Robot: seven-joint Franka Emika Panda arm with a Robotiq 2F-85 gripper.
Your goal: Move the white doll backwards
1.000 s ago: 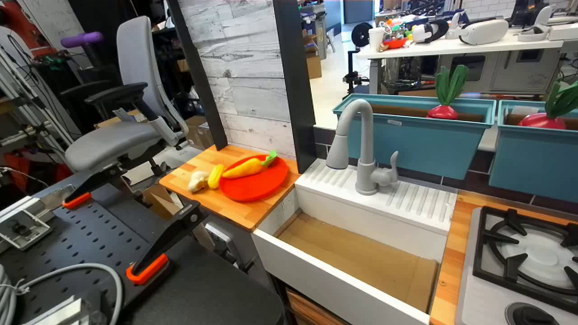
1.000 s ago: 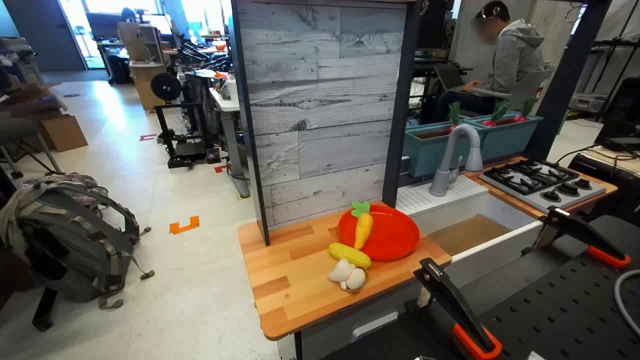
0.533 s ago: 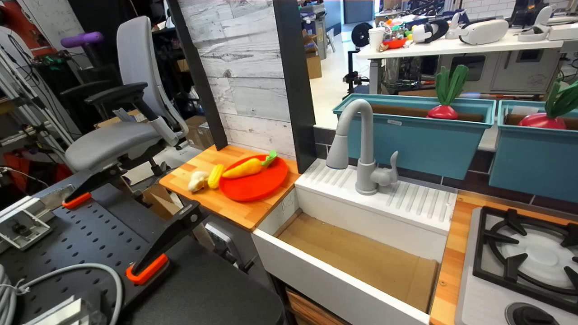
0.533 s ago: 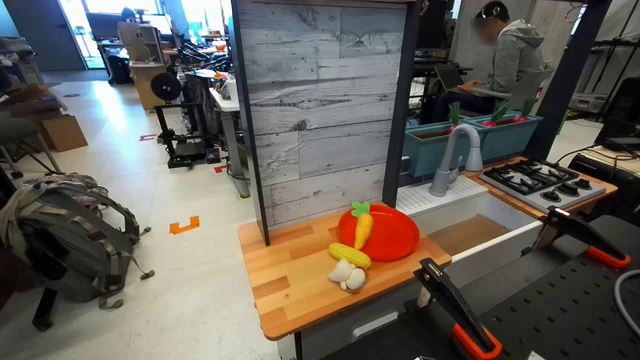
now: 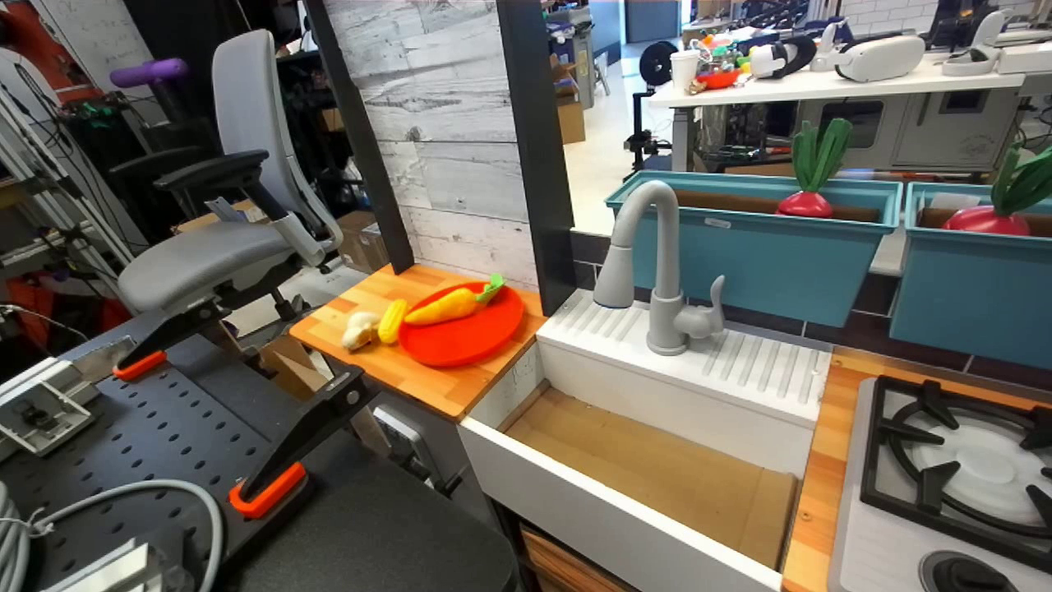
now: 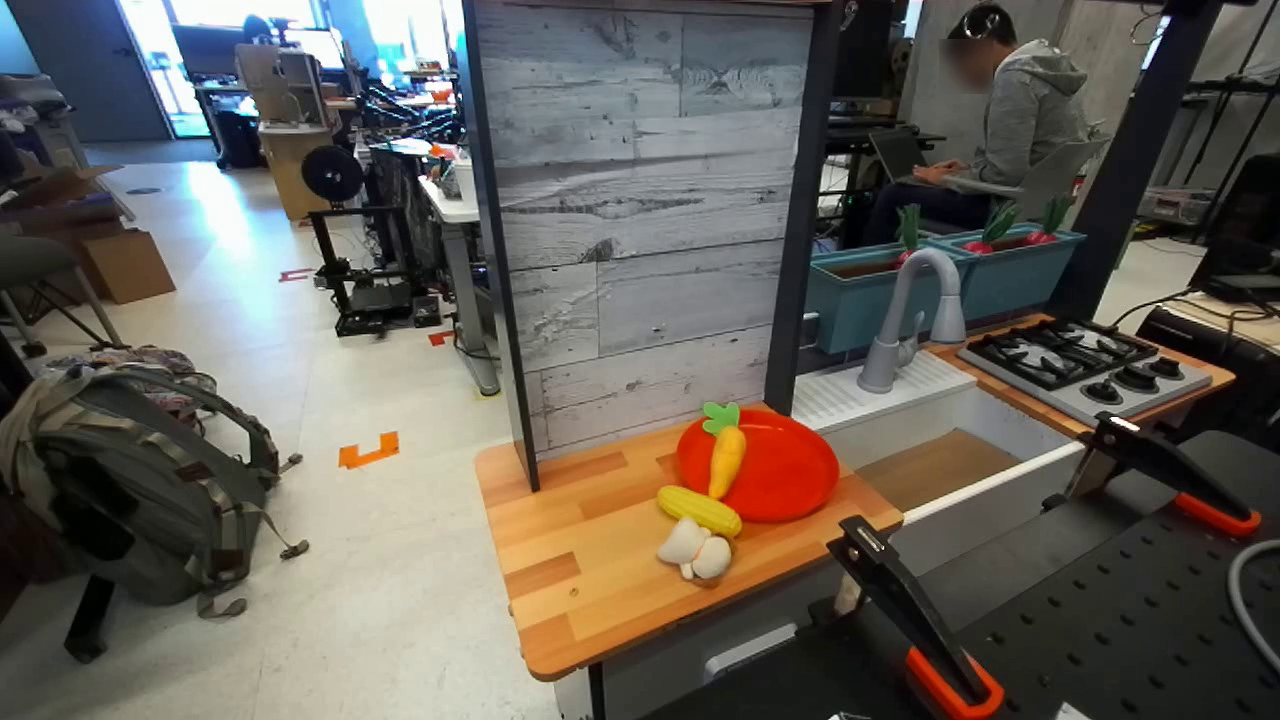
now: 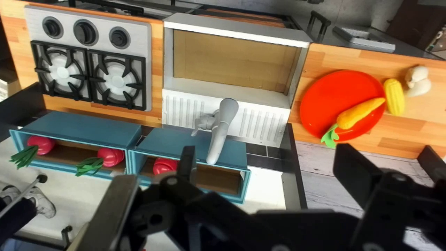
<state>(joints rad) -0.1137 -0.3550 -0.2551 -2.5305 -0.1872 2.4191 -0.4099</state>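
The white doll (image 6: 697, 550) is a small cream-white soft figure lying on the wooden counter near its front edge, beside the yellow corn. It also shows in an exterior view (image 5: 360, 330) and at the far right of the wrist view (image 7: 417, 81). My gripper (image 7: 268, 158) shows only in the wrist view. Its two black fingers are wide apart with nothing between them. It is high above the sink area, well away from the doll. The arm is out of view in both exterior views.
Yellow corn (image 6: 699, 511) lies between the doll and the orange-red plate (image 6: 790, 480). A toy carrot (image 6: 728, 460) rests on the plate. A wood-patterned panel (image 6: 650, 200) stands behind the counter (image 6: 550, 600). A grey faucet (image 5: 667, 271), the sink (image 5: 625, 510) and blue planters (image 5: 756, 263) are alongside.
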